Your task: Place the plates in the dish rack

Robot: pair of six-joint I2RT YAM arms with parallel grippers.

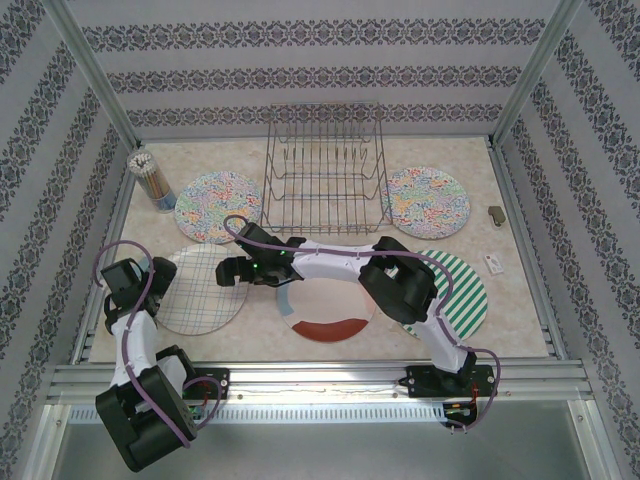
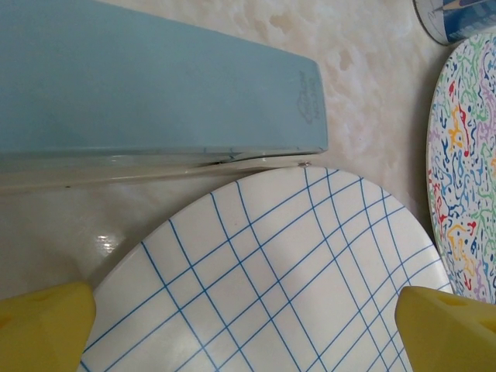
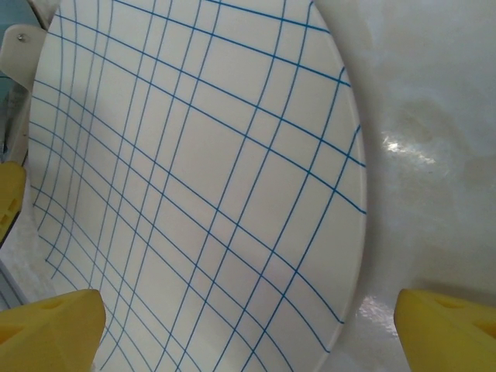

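The right arm stretches leftward from its base, low across the cream plate (image 1: 330, 312), elbow over the near edge of the striped plate (image 1: 468, 300). The right tool (image 1: 226, 271) hangs at the right rim of the checked plate (image 1: 198, 300), jaws spread wide and holding nothing. The left arm is folded close to its base; the left tool (image 2: 246, 329) hovers over that same plate's left edge, yellow fingertips (image 2: 46, 325) far apart, also empty.

All five plates lie flat on the marbled table (image 1: 520, 250). They are round and glossy; the checked one is white with thin blue lines. The wire rack (image 1: 325, 165) stands at the far middle, between two floral plates (image 1: 215, 205) (image 1: 425, 200). A cup of pencils (image 1: 152, 180) sits far left, just beside the left floral plate.
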